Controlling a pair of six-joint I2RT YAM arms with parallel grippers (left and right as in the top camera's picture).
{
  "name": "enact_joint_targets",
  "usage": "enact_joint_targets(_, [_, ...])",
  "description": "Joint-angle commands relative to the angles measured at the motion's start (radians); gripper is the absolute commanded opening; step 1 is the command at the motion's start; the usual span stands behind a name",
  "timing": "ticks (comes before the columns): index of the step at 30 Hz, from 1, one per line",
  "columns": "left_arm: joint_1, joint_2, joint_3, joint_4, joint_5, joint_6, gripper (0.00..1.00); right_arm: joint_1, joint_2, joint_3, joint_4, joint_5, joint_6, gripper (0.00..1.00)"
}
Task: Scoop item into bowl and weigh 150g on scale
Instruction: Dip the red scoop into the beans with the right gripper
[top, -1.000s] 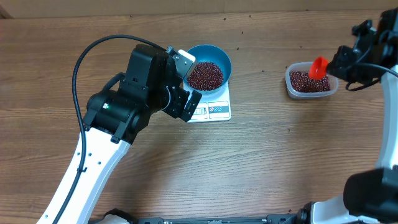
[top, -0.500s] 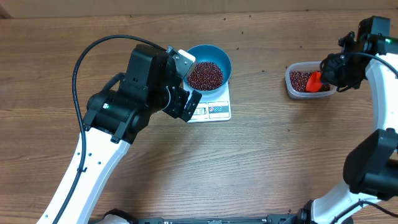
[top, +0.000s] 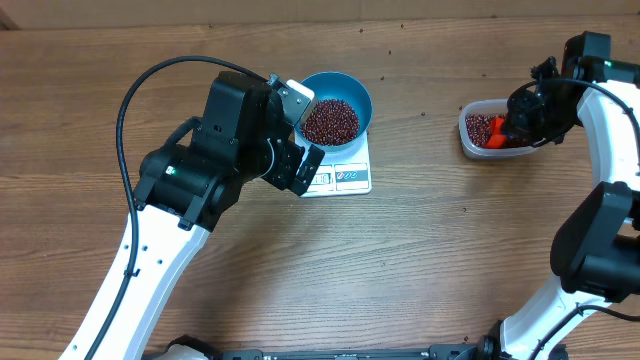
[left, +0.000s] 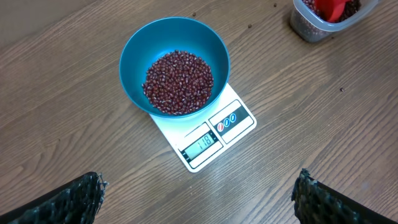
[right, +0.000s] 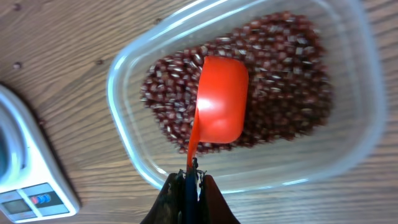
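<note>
— Where are the beans?
— Heaped in the bowl on the scale; more fill the tub at its 3 o'clock.
— And the jaws?
— The left jaws gape at the scale's 9 o'clock; the right jaws are clamped on the scoop handle, cup on the tub's beans.

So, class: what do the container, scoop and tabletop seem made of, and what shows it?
Container: likely clear plastic; beans show through its wall. Scoop: probably smooth red plastic, cup evenly coloured, slightly glossy. Tabletop: wood or wood-look laminate; grain lines show.
</note>
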Motion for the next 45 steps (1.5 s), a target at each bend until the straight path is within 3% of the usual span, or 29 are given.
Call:
enact_joint_targets(1, [0.005, 0.007, 0.007, 0.000, 0.008, -0.010, 1.00, 0.006, 0.046, -0.007, -0.004, -0.085, -0.027, 0.04])
enact_joint_targets(24, [0.005, 0.007, 0.007, 0.000, 0.008, -0.010, 0.99, -0.011, 0.046, -0.006, 0.018, -0.193, -0.031, 0.04])
enact_joint_targets(45, [0.005, 0.007, 0.007, 0.000, 0.008, -0.010, 1.00, -0.204, 0.046, -0.006, -0.032, -0.473, -0.109, 0.04])
